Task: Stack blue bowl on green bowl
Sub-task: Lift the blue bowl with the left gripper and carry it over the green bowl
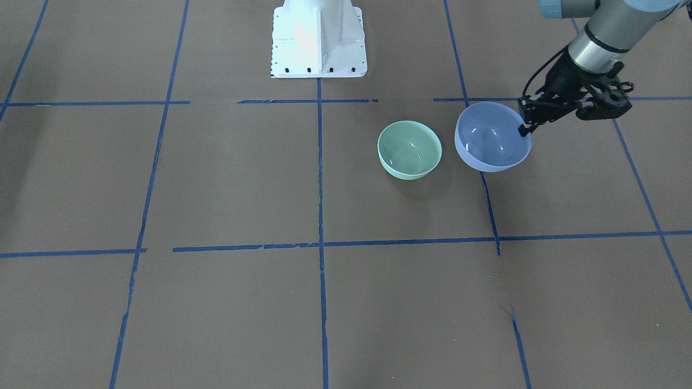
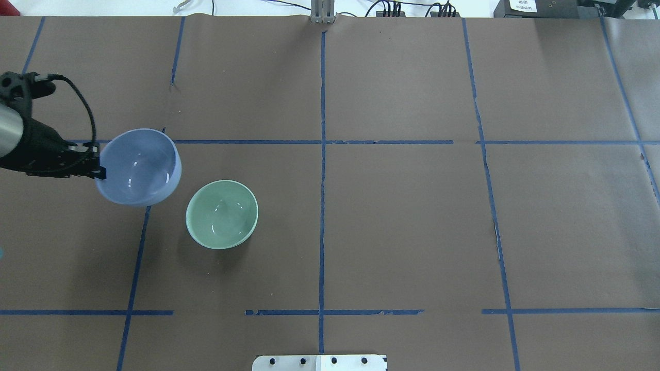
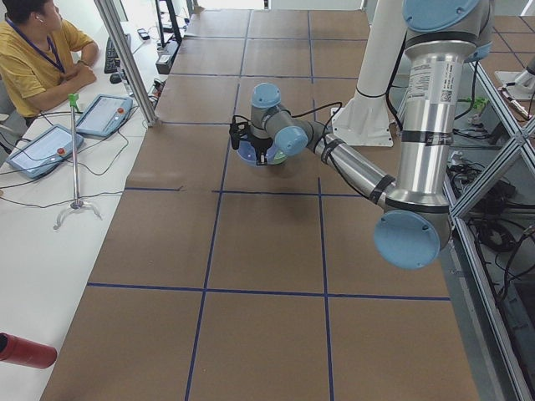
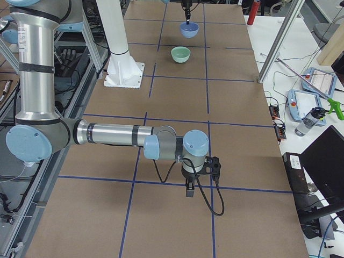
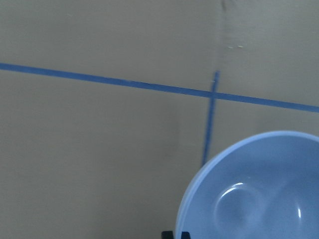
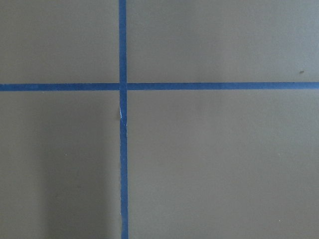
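My left gripper is shut on the near-left rim of the blue bowl, which hangs slightly tilted well above the table. It also shows in the front view, gripper and blue bowl, and in the left wrist view. The green bowl stands upright and empty on the table just beside the blue bowl, apart from it; it also shows in the front view. My right gripper hangs over bare table far from both bowls; I cannot tell whether it is open or shut.
Brown paper with blue tape lines covers the table. The white robot base stands at the robot's edge. An operator sits at a side bench with tablets. A red bottle lies off the table.
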Robot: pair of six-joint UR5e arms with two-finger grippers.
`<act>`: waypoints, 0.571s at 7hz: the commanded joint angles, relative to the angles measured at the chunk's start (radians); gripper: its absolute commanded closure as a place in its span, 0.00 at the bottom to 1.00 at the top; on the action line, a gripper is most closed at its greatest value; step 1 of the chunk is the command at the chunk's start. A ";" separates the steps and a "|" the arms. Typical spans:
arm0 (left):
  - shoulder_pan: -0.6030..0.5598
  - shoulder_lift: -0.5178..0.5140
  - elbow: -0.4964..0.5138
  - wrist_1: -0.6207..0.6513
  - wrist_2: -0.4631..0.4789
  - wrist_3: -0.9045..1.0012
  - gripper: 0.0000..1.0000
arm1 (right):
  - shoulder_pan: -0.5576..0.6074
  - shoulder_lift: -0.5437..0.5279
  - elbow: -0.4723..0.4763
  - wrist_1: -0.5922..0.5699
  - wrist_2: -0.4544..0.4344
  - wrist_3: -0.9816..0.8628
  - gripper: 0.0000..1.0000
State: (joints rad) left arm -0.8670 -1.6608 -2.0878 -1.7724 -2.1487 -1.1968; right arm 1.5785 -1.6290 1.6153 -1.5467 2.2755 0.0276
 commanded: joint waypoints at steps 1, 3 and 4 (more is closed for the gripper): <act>0.155 -0.072 0.015 0.004 0.091 -0.195 1.00 | 0.000 0.000 0.000 0.000 0.001 0.000 0.00; 0.192 -0.118 0.073 0.002 0.128 -0.225 1.00 | 0.000 0.000 0.000 0.000 0.001 0.000 0.00; 0.216 -0.119 0.074 0.001 0.128 -0.237 1.00 | 0.000 0.000 0.000 0.000 0.001 0.000 0.00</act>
State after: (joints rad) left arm -0.6788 -1.7695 -2.0263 -1.7704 -2.0277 -1.4165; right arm 1.5785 -1.6291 1.6153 -1.5463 2.2760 0.0276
